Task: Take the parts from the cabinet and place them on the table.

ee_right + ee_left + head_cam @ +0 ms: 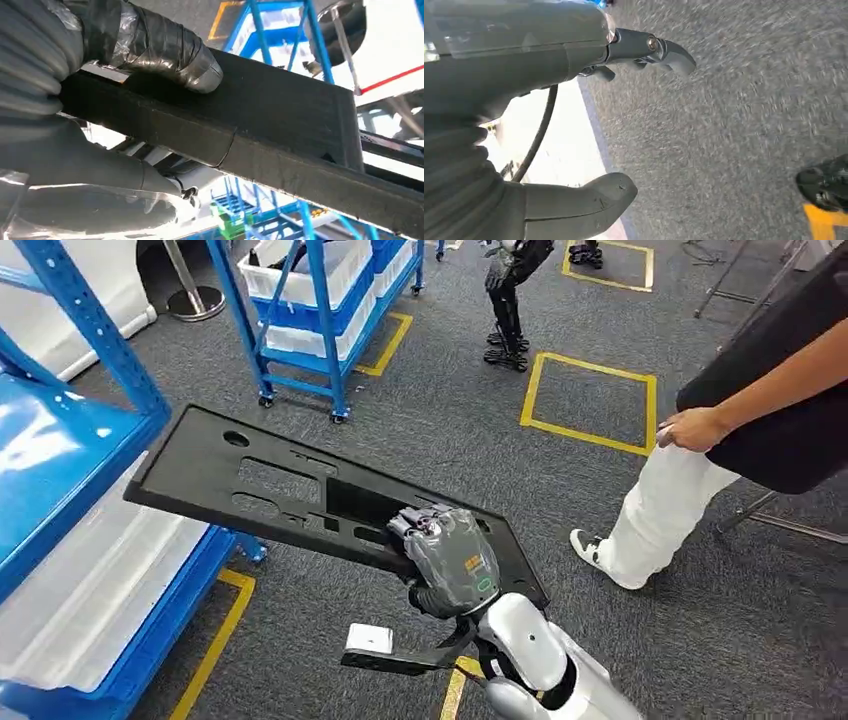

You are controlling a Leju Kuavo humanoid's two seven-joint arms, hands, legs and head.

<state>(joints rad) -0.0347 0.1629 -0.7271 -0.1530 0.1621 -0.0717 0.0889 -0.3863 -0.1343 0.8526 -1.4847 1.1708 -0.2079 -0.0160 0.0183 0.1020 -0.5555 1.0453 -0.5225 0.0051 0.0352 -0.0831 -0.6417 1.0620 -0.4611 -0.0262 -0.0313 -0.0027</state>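
One black panel point(300, 495), flat with several cut-outs, grasped by the right hand point(447, 558) at its near long edge; it reaches out left and forward of the hand, above grey floor point(480, 410). Left hand point(589, 125) holds nothing, fingers spread. One person point(690, 470) stands right of the hand. Two blue racks: one point(70, 470) beside the panel's far end, one point(310, 310) beyond.

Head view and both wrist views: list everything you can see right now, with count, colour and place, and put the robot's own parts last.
Black panel: one, flat with cut-outs, held over the floor beside the blue cabinet.
Blue cabinet: one, at the left.
Blue cart: one, holding white bins, farther back.
Yellow floor squares: several, on grey carpet.
Person: one, black top and white trousers, at the right.
Other robot's legs: dark, far back.
Right hand: grey, grips the panel's edge.
Left hand: grey, fingers apart, holds nothing, above the carpet.
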